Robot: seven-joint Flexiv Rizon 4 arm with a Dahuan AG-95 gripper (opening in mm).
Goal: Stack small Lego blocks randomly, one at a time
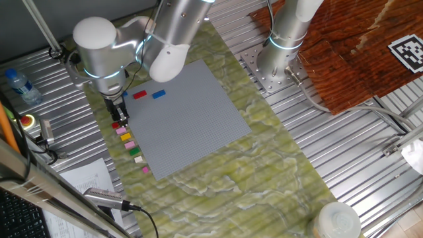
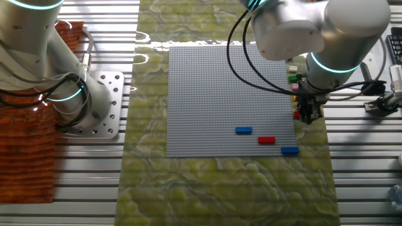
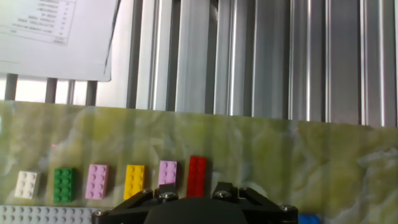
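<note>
A row of small Lego blocks lies on the green mat beside the grey baseplate [image 1: 188, 116]. In the hand view they run cream [image 3: 27, 184], green [image 3: 63, 185], pink [image 3: 97, 181], yellow [image 3: 135, 181], pink [image 3: 168, 172], red [image 3: 197, 176]. A red block [image 1: 139, 94] and a blue block [image 1: 158, 94] sit on the baseplate. Another blue block [image 2: 289, 150] lies at its edge. My gripper [image 1: 120, 114] hangs low over the red end of the row [image 2: 297, 115], empty. Its linkages are spread wide in the hand view [image 3: 193, 208], where the fingertips are hidden.
A second robot arm's base [image 1: 281, 56] stands at the back on a metal plate. A paper sheet [image 3: 56, 34] lies on the slatted metal table beyond the mat. A water bottle [image 1: 18, 84] and a red button [image 1: 27, 121] sit at the left.
</note>
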